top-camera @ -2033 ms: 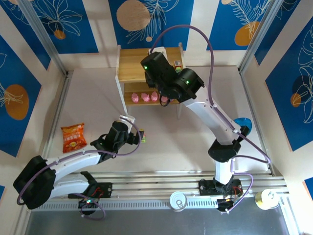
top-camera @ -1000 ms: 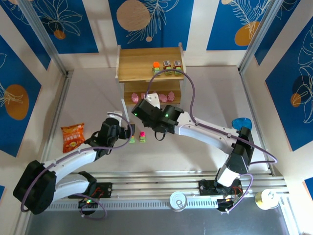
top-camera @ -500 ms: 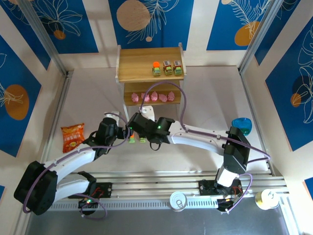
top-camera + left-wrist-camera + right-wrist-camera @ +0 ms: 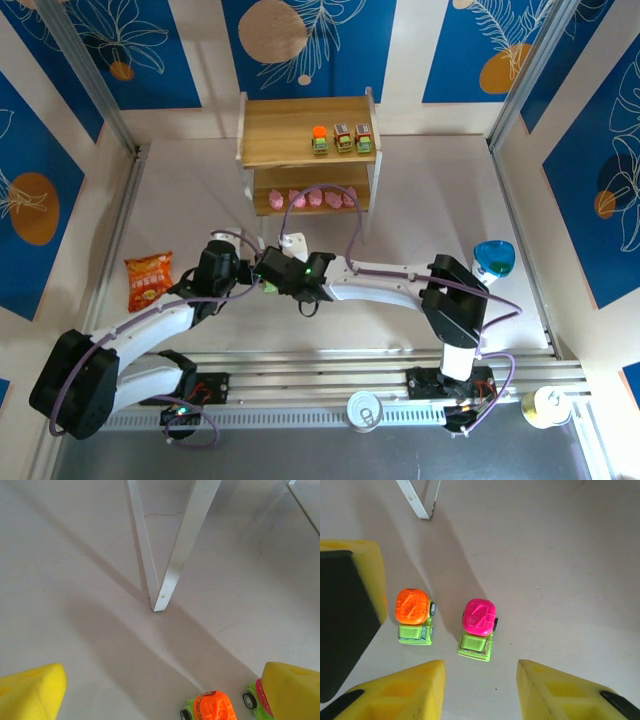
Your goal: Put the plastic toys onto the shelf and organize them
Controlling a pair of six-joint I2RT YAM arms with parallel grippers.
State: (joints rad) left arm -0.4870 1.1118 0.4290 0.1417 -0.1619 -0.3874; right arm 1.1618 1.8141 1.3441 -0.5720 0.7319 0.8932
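Both arms [image 4: 150, 322] [image 4: 385, 283] low over two cars [image 4: 413, 615] [image 4: 478, 628]

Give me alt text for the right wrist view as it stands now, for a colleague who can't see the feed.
Two green toy cars stand side by side on the pale table: an orange-topped car and a magenta-topped car, just ahead of the right hand's parted, empty yellow fingers. A white shelf leg ends at top left.

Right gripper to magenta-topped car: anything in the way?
Nothing visible. The magenta-topped car sits on bare table just ahead of the right gripper, jaws open. The orange-topped car stands apart beside it.
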